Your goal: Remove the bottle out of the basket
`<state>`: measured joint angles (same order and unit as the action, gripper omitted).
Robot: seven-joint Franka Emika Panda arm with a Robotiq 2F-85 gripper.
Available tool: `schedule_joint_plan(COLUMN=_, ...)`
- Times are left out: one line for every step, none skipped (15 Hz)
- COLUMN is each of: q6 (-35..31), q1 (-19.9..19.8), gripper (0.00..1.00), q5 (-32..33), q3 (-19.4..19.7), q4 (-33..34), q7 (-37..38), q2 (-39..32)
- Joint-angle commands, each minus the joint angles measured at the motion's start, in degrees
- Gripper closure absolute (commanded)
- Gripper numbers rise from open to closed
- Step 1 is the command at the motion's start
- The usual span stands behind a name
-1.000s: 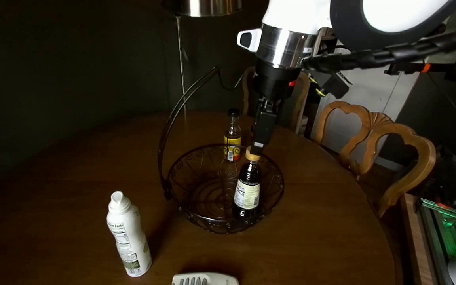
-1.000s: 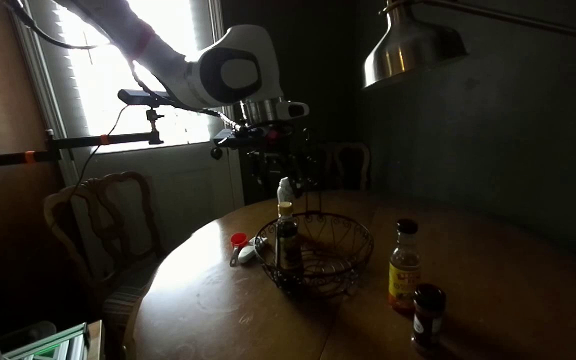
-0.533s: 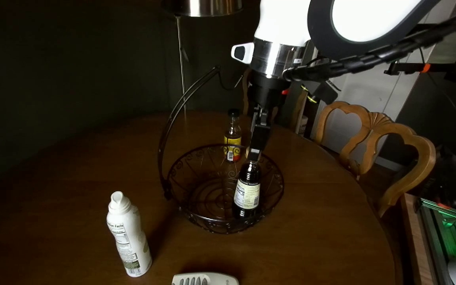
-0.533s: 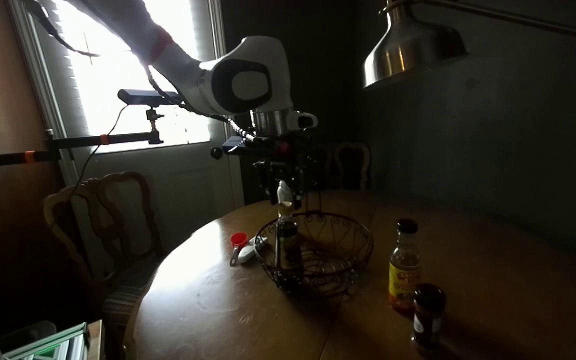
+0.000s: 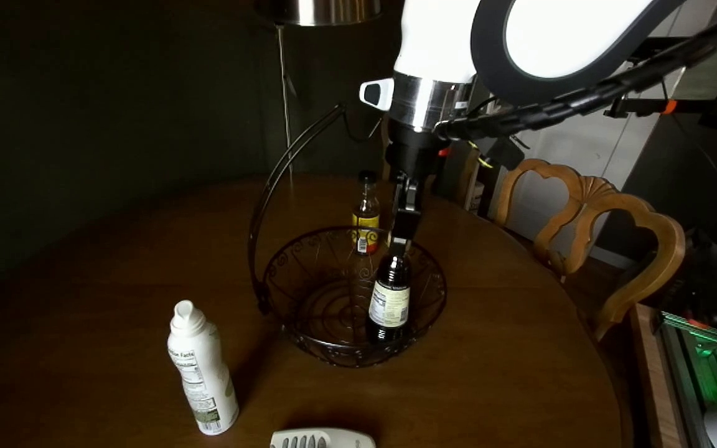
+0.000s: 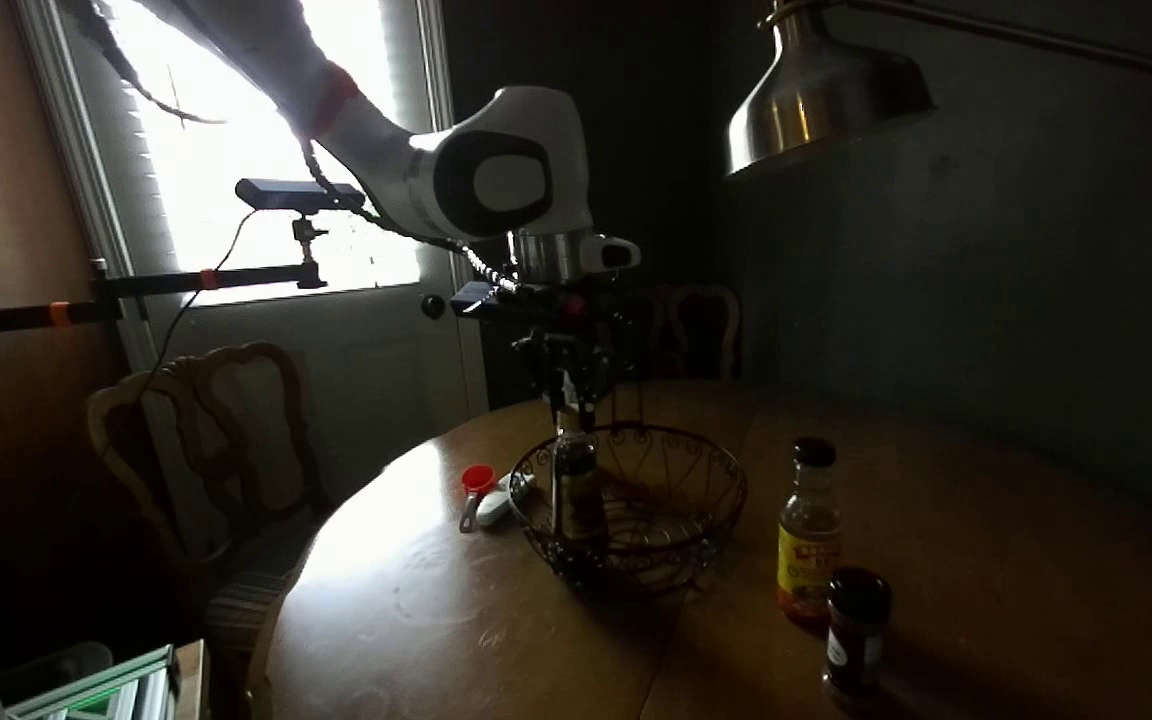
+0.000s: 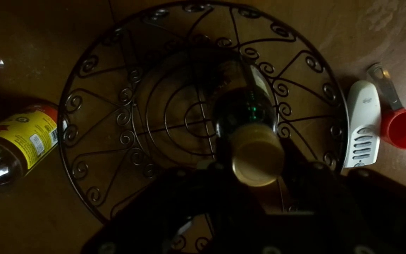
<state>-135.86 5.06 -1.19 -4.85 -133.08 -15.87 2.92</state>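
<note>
Encircling bottle [image 5: 389, 305] in claw [image 5: 399, 246]: basket [image 5: 346, 354]; outside, yellow-labelled bottle [image 6: 808, 560], red scoop [image 7: 405, 128].

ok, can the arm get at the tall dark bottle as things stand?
Probably yes: the basket is open on top, and the gripper straddles the upper end of the bottle. Whether it grips is unclear.

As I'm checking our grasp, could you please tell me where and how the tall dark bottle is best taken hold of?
Probably by the narrow neck, just under the gold cap, from above, with the fingers on opposite sides. The tall dark bottle stands in the basket, whose wire surrounds its wider lower body, while its top points up.
</note>
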Motion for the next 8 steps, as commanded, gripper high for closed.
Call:
schedule_joint_plan(q6=5.35, q1=0.23, gripper=0.87, q5=-0.76, q3=-0.01, q4=0.22, q7=2.05, q2=2.76)
schedule_joint_plan(q6=7.02, q1=0.22, gripper=0.87, q5=-0.76, q3=-0.04, q4=-0.37, q7=3.34, q2=4.65)
schedule_joint_plan(q6=8.66, q1=0.27, gripper=0.87, q5=-1.35, q3=0.0, q4=-0.71, q7=3.97, q2=6.08)
schedule_joint_plan(q6=10.3, q1=0.26, gripper=0.87, q5=-1.21, q3=0.01, q4=-1.23, q7=5.21, q2=7.89)
schedule_joint_plan(q6=12.13, q1=0.23, gripper=0.87, q5=-1.14, q3=0.05, q4=-1.4, q7=6.49, q2=9.3)
schedule_joint_plan(q6=13.02, q1=0.11, gripper=0.87, q5=-0.57, q3=0.09, q4=-1.97, q7=7.77, q2=11.08)
schedule_joint_plan(q6=13.84, q1=0.11, gripper=0.87, q5=-0.84, q3=0.23, q4=-2.29, q7=8.24, q2=12.62)
schedule_joint_plan(q6=14.19, q1=0.04, gripper=0.87, q5=-0.68, q3=0.32, q4=-2.67, q7=8.96, q2=14.07)
